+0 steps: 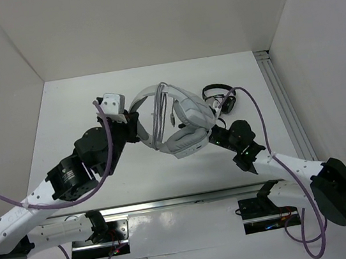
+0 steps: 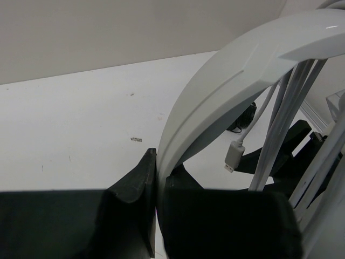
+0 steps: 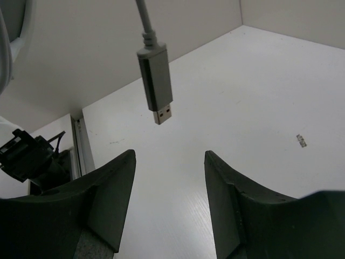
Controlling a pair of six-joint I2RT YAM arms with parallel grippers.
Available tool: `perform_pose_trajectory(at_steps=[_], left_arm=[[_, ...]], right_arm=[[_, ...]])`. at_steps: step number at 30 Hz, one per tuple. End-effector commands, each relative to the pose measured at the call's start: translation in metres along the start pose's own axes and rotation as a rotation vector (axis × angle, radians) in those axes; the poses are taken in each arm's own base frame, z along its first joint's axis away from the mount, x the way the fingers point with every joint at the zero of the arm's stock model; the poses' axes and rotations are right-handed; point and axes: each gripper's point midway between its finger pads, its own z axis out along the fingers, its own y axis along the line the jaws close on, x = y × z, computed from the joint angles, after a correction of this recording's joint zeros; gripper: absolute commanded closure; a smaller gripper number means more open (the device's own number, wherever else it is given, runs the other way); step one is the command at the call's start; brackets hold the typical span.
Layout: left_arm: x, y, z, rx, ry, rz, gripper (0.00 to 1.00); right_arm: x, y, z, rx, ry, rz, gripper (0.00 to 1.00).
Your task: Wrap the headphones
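A white table enclosed by white walls forms the work area. In the top view, the left gripper holds the headphones by the band, with the ear cups on the far side of its fingers. The right gripper sits just beside the nearer cup, and smaller black headphones lie beyond it, apart. In the left wrist view, the fingers are clamped tight on the headband, evidently anchoring it as a spool: several strands of cable already cross the band beyond the fingertips. In the right wrist view, the fingers stand wide apart and hold nothing. The USB plug hangs free above the gap, probably the loose end to secure next.
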Motion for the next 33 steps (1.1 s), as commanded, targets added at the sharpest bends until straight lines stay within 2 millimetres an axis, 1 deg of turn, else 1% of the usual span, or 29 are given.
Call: perform_pose_trajectory(at_steps=[1, 2, 3, 4, 6, 7, 8, 9, 11, 12, 13, 14, 15, 16, 18, 19, 21, 22, 23, 24, 25, 26, 28, 29, 30, 31, 32, 33], left_arm=[[-0.051, -0.003, -0.011, 0.029, -0.144, -0.218, 1.0], [-0.048, -0.004, -0.011, 0.037, -0.134, -0.21, 1.0], [-0.052, -0.004, -0.012, 0.04, -0.141, -0.228, 1.0], [-0.05, -0.006, -0.012, 0.05, -0.129, -0.229, 1.0], [-0.05, -0.006, -0.012, 0.05, -0.129, -0.229, 1.0], [-0.05, -0.007, -0.012, 0.051, -0.129, -0.241, 1.0], [-0.048, -0.006, -0.012, 0.05, -0.122, -0.235, 1.0], [-0.048, -0.006, -0.012, 0.05, -0.122, -0.235, 1.0], [-0.045, -0.011, -0.01, 0.062, -0.113, -0.237, 1.0], [-0.045, -0.011, -0.01, 0.062, -0.112, -0.237, 1.0], [-0.046, -0.012, -0.009, 0.062, -0.112, -0.237, 1.0], [-0.044, -0.012, -0.009, 0.06, -0.104, -0.24, 1.0], [-0.044, -0.014, -0.009, 0.069, -0.102, -0.239, 1.0], [-0.044, -0.014, -0.009, 0.069, -0.102, -0.239, 1.0], [-0.044, -0.014, -0.009, 0.069, -0.102, -0.239, 1.0], [-0.042, -0.014, -0.009, 0.068, -0.095, -0.242, 1.0], [-0.042, -0.014, -0.009, 0.068, -0.095, -0.242, 1.0], [-0.042, -0.014, -0.009, 0.068, -0.095, -0.242, 1.0], [-0.042, -0.016, -0.009, 0.077, -0.093, -0.252, 1.0], [-0.042, -0.016, -0.009, 0.077, -0.093, -0.252, 1.0], [-0.042, -0.016, -0.009, 0.077, -0.093, -0.252, 1.0], [-0.042, -0.016, -0.009, 0.078, -0.093, -0.262, 1.0], [-0.038, -0.016, -0.008, 0.076, -0.086, -0.256, 1.0], [-0.036, -0.016, -0.008, 0.074, -0.078, -0.249, 1.0], [-0.036, -0.016, -0.008, 0.074, -0.078, -0.249, 1.0], [-0.036, -0.014, -0.008, 0.063, -0.08, -0.249, 1.0], [-0.034, -0.013, -0.008, 0.061, -0.074, -0.244, 1.0], [-0.037, -0.01, -0.01, 0.05, -0.083, -0.25, 1.0]], right_arm=[[-0.034, 0.01, -0.001, -0.023, -0.147, -0.031, 0.39], [-0.034, 0.012, 0.0, -0.039, -0.151, -0.027, 0.4], [-0.036, 0.013, 0.0, -0.043, -0.159, -0.031, 0.4], [-0.035, 0.014, 0.002, -0.055, -0.163, -0.026, 0.41], [-0.042, 0.016, 0.004, -0.065, -0.186, -0.026, 0.41], [-0.042, 0.014, 0.007, -0.065, -0.186, -0.026, 0.41], [-0.05, 0.017, 0.009, -0.074, -0.207, -0.026, 0.41], [-0.045, 0.014, 0.011, -0.069, -0.194, -0.02, 0.41], [-0.048, 0.013, 0.016, -0.072, -0.2, -0.023, 0.41], [-0.05, 0.016, 0.02, -0.082, -0.202, -0.023, 0.41], [-0.043, 0.012, 0.022, -0.075, -0.185, -0.015, 0.41], [-0.052, 0.013, 0.025, -0.076, -0.212, -0.025, 0.41], [-0.054, 0.012, 0.028, -0.077, -0.215, -0.026, 0.41], [-0.051, 0.01, 0.029, -0.073, -0.207, -0.033, 0.41], [-0.057, 0.009, 0.034, -0.069, -0.222, -0.037, 0.4], [-0.055, 0.007, 0.035, -0.068, -0.219, -0.035, 0.4], [-0.063, 0.006, 0.039, -0.062, -0.237, -0.049, 0.4], [-0.063, 0.005, 0.042, -0.061, -0.234, -0.048, 0.4], [-0.057, 0.002, 0.044, -0.056, -0.221, -0.042, 0.4], [-0.066, 0.005, 0.048, -0.073, -0.24, -0.053, 0.4], [-0.063, 0.004, 0.049, -0.071, -0.232, -0.039, 0.4], [-0.065, 0.011, 0.051, -0.102, -0.239, -0.034, 0.45], [-0.064, 0.012, 0.054, -0.12, -0.25, -0.015, 0.48], [-0.062, 0.011, 0.055, -0.121, -0.251, -0.015, 0.53], [-0.059, 0.012, 0.058, -0.135, -0.242, -0.017, 0.7], [-0.062, 0.014, 0.059, -0.148, -0.245, -0.013, 0.79], [-0.056, 0.013, 0.061, -0.151, -0.23, -0.008, 0.88], [-0.056, 0.013, 0.061, -0.151, -0.23, -0.008, 0.94]])
